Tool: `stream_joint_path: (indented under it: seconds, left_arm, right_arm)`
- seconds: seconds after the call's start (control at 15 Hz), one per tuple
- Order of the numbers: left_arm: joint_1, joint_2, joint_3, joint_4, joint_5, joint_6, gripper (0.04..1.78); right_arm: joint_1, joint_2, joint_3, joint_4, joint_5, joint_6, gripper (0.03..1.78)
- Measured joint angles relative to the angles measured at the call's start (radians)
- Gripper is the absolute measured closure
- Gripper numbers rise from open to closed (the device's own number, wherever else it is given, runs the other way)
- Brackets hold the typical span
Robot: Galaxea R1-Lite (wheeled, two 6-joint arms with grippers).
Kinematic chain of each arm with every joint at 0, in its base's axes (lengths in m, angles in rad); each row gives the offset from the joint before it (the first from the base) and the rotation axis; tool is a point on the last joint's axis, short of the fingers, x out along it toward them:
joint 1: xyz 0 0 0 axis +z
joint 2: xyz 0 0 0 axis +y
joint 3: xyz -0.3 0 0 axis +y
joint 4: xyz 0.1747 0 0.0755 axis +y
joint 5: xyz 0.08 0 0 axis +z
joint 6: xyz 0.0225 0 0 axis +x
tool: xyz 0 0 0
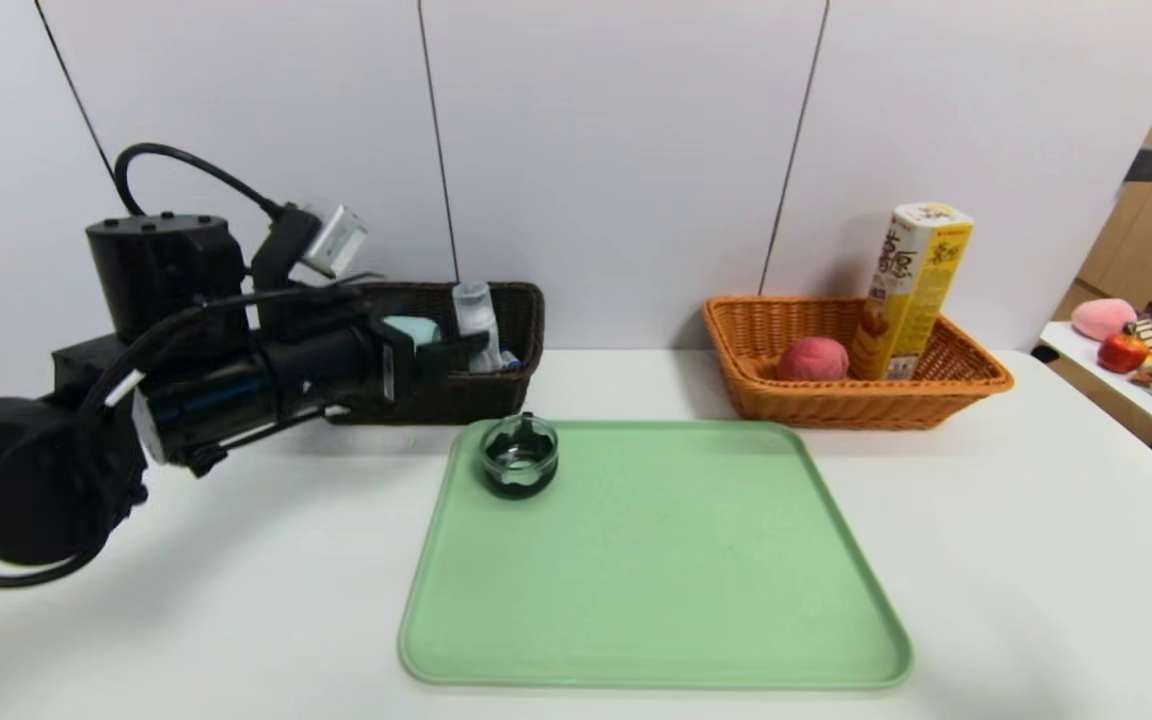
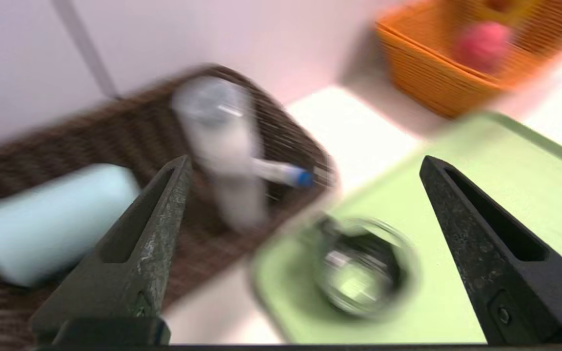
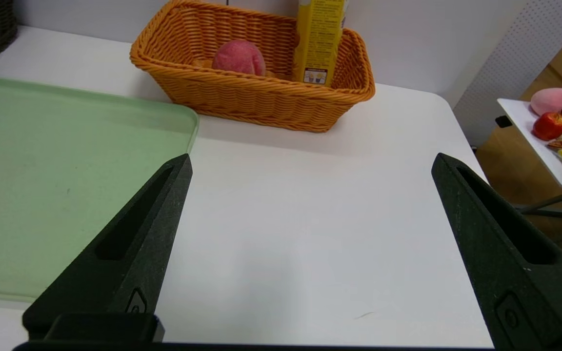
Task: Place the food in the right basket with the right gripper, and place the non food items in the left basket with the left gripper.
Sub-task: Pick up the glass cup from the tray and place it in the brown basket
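A small clear glass bowl stands on the far left corner of the green tray; it also shows in the left wrist view. My left gripper is open and empty, held above the table in front of the dark brown left basket, just left of the bowl. That basket holds a white bottle, a light blue roll and a blue-capped pen. My right gripper is open and empty above the bare table, right of the tray.
The orange right basket holds a pink round food item and a tall yellow box. A side table with several food items stands beyond the right edge. A wall runs behind the baskets.
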Motion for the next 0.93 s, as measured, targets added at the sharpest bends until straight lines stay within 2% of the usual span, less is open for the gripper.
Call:
stream_joint_path:
  seconds: [0.2, 0.47, 0.67, 0.93]
  left_arm:
    - [-0.061, -0.062, 0.192, -0.110, 0.010, -0.012, 0.15]
    - [-0.090, 0.013, 0.386, -0.472, 0.012, -0.016, 0.15]
    - [-0.094, 0.117, 0.456, -0.688, 0.013, -0.032, 0.14]
    - [-0.095, 0.269, 0.489, -0.784, 0.037, -0.038, 0.13]
  right_arm:
    - [0.000, -0.006, 0.000, 0.000, 0.001, 0.000, 0.12]
    - [0.000, -0.009, 0.001, 0.001, 0.000, 0.000, 0.12]
    - [0.000, -0.009, 0.005, 0.001, 0.001, 0.000, 0.12]
    - [0.000, -0.011, 0.016, 0.001, 0.002, 0.000, 0.12]
